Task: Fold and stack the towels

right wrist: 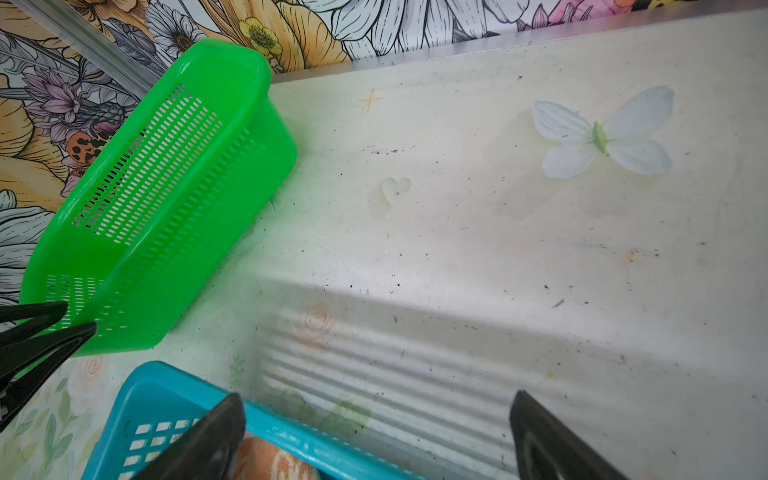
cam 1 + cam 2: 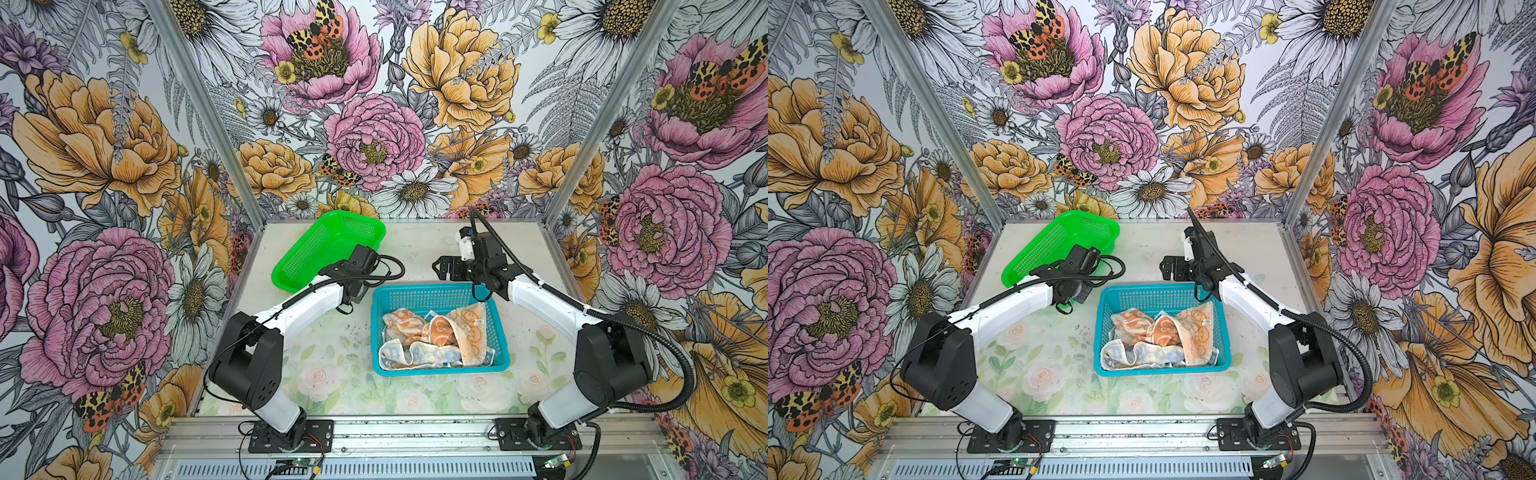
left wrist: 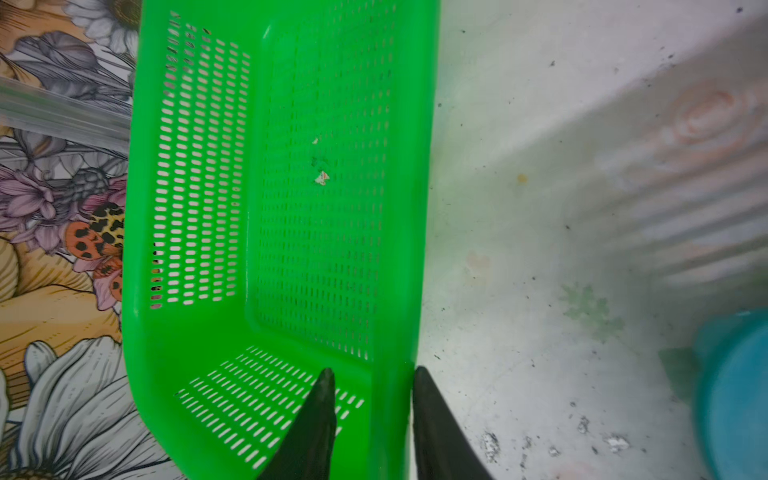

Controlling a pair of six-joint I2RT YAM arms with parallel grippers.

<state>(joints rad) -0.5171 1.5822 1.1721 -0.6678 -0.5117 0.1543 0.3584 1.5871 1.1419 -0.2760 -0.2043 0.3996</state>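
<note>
Flowered wallpaper [image 2: 374, 124] closes in three sides of my pale, rose-printed table [image 2: 415, 245]. At the back left the green basket [image 2: 328, 245] sits tilted against the wall. My left gripper [image 3: 374, 370] straddles its near wall with the jaws parted, one finger inside and one outside, the inner one clear of the plastic. The blue basket [image 2: 436, 297] stands mid-table with the towels [image 2: 432, 336] crumpled inside it, unfolded. My right gripper [image 1: 374, 407] hangs over its far rim, spread wide and holding nothing.
</note>
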